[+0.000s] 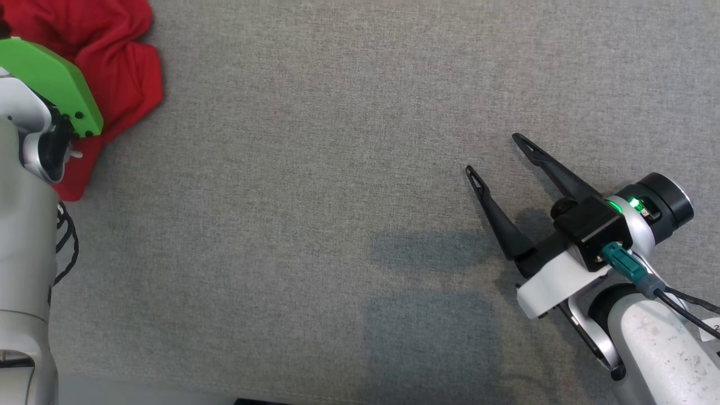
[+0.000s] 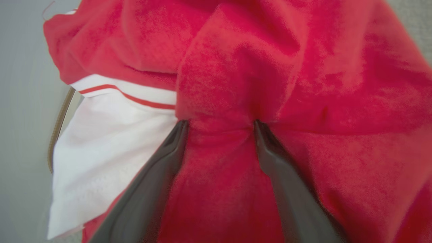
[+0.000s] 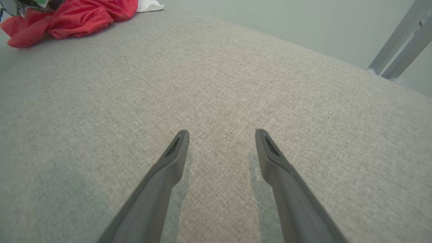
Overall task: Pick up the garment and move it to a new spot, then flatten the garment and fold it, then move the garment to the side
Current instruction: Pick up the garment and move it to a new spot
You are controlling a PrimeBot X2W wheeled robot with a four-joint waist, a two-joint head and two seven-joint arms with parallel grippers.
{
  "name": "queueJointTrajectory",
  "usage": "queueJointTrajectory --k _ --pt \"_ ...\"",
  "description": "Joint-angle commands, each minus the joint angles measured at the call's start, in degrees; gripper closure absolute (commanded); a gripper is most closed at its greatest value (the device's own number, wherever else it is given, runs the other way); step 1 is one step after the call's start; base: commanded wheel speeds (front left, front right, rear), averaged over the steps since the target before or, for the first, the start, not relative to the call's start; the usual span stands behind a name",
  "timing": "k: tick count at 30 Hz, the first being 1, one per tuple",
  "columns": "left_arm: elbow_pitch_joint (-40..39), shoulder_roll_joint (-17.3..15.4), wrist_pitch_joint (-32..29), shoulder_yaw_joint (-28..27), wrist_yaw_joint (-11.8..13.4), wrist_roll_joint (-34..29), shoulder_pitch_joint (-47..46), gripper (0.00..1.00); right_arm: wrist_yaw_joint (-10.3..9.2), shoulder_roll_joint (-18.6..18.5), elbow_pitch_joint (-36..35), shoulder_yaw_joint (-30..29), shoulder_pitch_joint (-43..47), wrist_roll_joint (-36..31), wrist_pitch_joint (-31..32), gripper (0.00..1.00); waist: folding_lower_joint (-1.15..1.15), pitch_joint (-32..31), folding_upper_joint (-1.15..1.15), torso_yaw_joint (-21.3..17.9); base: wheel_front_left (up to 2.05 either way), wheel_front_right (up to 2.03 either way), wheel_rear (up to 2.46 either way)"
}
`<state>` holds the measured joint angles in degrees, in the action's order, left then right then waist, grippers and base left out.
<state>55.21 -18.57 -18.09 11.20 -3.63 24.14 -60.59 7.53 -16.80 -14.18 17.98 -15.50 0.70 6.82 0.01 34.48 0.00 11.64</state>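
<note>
Item 1: crumpled red soft-cloth garment (image 1: 121, 73) with a white, red-striped panel (image 2: 111, 141), heaped on the grey woven-fabric tabletop (image 1: 315, 169).
Item 2: left gripper (image 2: 219, 125), pressed into the garment, dark fingers spread wide, a red fold bunched between them, unclamped.
Item 3: right gripper (image 1: 493, 153), well apart from the garment, spread wide, nothing held.

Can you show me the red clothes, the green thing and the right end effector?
red garment (image 1: 124, 73): head view, crumpled red fold.
green cover (image 1: 50, 79): head view, flat top face.
right end effector (image 1: 493, 153): head view, midway between its fingertips.
</note>
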Motion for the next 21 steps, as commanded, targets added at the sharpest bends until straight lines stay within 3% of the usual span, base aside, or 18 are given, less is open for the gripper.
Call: queueJointTrajectory --k 1,2,3,15,21 --pt "1.2 0.9 0.4 0.3 0.7 -0.3 -0.2 0.26 -0.09 -0.2 -0.4 -0.3 0.4 -0.4 0.2 0.00 -0.01 1.4 0.00 -0.6 0.00 0.00 0.00" --pt "1.5 1.3 1.1 0.1 1.1 -0.1 -0.3 0.72 -0.09 -0.2 -0.3 -0.4 0.5 -0.4 0.1 0.00 -0.01 1.4 0.00 -0.5 0.00 0.00 0.00" --pt "1.8 1.8 1.9 0.2 1.3 0.0 -0.3 1.00 -0.09 -0.1 -0.2 -0.6 0.7 -0.3 0.0 0.00 -0.01 1.3 0.00 -0.3 0.00 0.00 0.00" --pt "2.7 3.1 10.9 1.4 2.2 -1.0 -0.7 1.00 -0.09 3.5 5.1 -0.4 1.6 1.1 -4.8 0.00 -0.01 -6.7 0.00 -0.6 0.00 0.00 0.00" --pt "0.5 4.3 12.0 4.1 1.5 -2.8 -2.6 1.00 -0.09 5.6 8.7 -0.9 2.9 1.5 -6.8 0.00 -0.01 -12.4 0.00 -2.0 0.00 0.00 0.00"
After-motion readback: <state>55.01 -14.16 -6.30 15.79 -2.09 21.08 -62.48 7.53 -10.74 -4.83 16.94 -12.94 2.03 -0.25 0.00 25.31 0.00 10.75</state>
